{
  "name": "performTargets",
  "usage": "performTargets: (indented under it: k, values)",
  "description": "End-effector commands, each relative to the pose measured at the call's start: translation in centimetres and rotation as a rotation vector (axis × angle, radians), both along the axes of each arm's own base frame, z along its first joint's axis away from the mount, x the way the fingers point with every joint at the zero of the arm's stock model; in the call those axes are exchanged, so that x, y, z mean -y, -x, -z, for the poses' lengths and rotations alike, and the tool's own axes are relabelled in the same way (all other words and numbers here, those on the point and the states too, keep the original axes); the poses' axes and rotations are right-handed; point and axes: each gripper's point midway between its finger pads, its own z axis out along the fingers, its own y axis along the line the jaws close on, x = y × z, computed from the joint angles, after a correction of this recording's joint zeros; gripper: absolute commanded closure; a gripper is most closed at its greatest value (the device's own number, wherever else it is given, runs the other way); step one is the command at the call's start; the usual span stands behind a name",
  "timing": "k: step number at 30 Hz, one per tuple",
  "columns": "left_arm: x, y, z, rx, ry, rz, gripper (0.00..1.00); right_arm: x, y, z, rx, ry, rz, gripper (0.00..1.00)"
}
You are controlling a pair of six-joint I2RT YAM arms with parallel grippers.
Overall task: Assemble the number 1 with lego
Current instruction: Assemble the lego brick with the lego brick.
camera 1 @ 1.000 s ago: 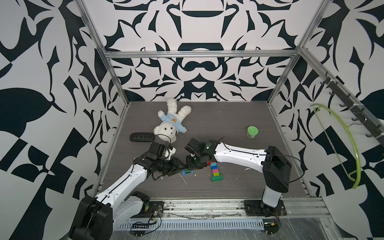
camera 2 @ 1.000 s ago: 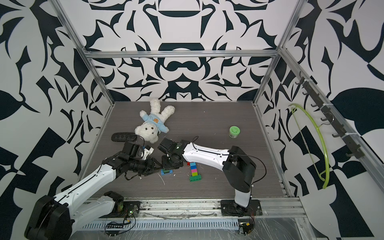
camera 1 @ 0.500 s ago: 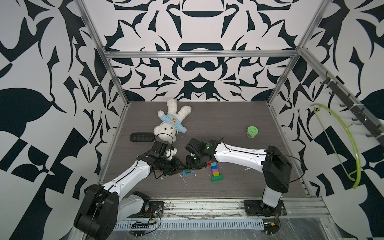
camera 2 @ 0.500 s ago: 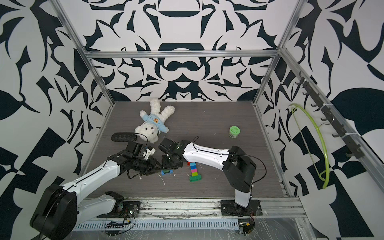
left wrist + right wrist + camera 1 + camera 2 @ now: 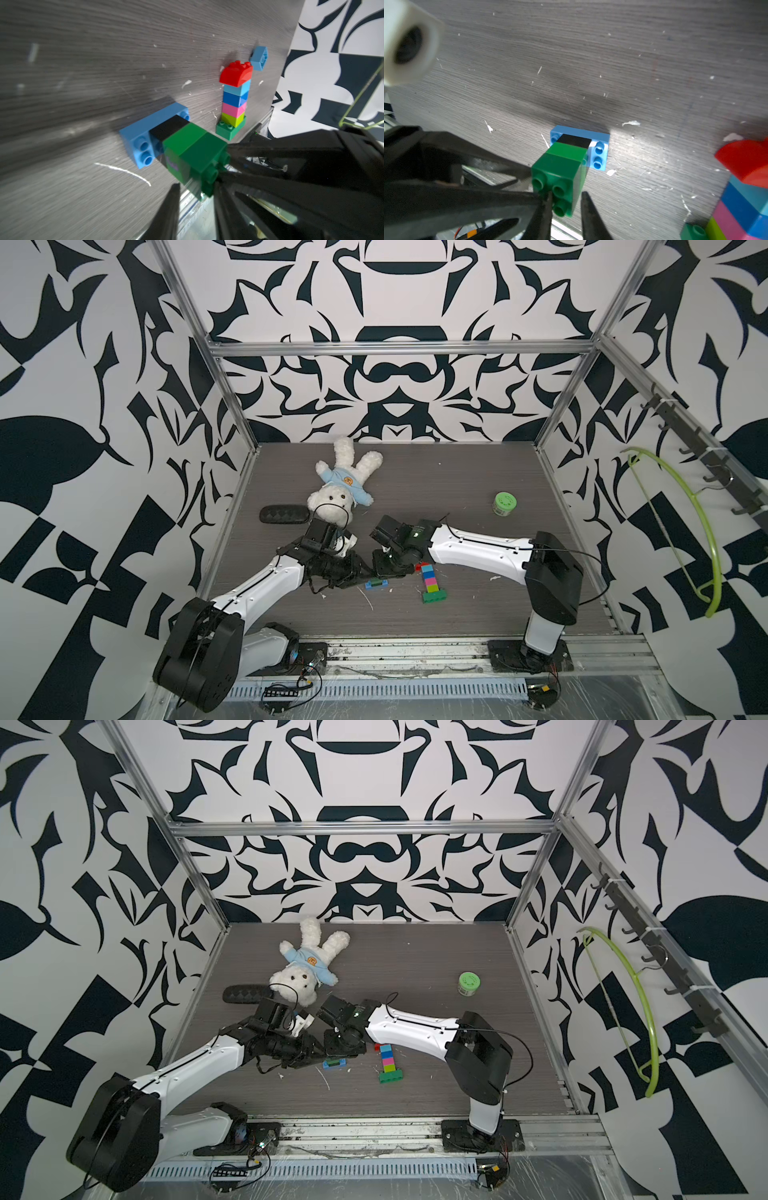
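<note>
A short lego stack stands on the table: a light blue base brick [image 5: 141,135], a black brick [image 5: 168,127] and two green bricks, the top one dark green [image 5: 201,153] [image 5: 556,168]. In both top views it shows as a small blue and green piece [image 5: 376,583] [image 5: 334,1063]. My left gripper [image 5: 196,184] [image 5: 365,570] and right gripper [image 5: 565,193] [image 5: 377,572] meet at its studded top, jaws a narrow gap apart. Whether either one pinches the brick does not show. A taller lego column [image 5: 430,583] [image 5: 233,104], green-based and red-capped, lies to the right.
A loose light blue brick [image 5: 259,58] lies beyond the column's red cap. A plush rabbit [image 5: 343,485] and a black oblong case [image 5: 284,514] lie behind the left arm. A green-lidded jar [image 5: 504,504] stands at the back right. A lime hanger [image 5: 681,531] hangs on the right wall.
Both grippers have stayed at the top of the short stack. The left arm's lower links have shifted slightly. The bricks have not moved.
</note>
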Motion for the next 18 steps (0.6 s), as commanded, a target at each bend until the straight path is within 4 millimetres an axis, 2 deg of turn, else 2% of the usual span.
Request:
performTargets:
  k: [1, 4, 6, 8, 10, 13, 18]
  values:
    - [0.0, -0.8, -0.7, 0.049, -0.014, 0.003, 0.62, -1.0, -0.6, -2.7, 0.072, -0.066, -0.019, 0.65]
    - [0.2, -1.3, -2.6, 0.112, 0.013, 0.007, 0.48, -1.1, -1.5, -6.1, 0.165, -0.134, -0.03, 0.53]
    - [0.3, -1.5, -4.0, 0.155, 0.026, 0.008, 0.39, -0.6, -1.9, -8.0, 0.213, -0.161, -0.025, 0.47]
    - [0.2, -1.7, -5.1, 0.188, 0.03, 0.005, 0.35, 0.6, -2.3, -9.0, 0.246, -0.161, -0.007, 0.45]
    - [0.1, -1.8, -6.1, 0.22, 0.03, 0.005, 0.31, 2.4, -2.8, -9.0, 0.266, -0.13, 0.03, 0.43]
    - [-0.2, -2.4, -7.3, 0.274, 0.014, -0.017, 0.28, 6.3, -4.0, -8.4, 0.285, -0.035, 0.13, 0.43]
    - [-1.7, -4.5, -8.5, 0.384, -0.058, -0.128, 0.22, 14.8, -4.7, -6.9, 0.301, 0.242, 0.317, 0.42]
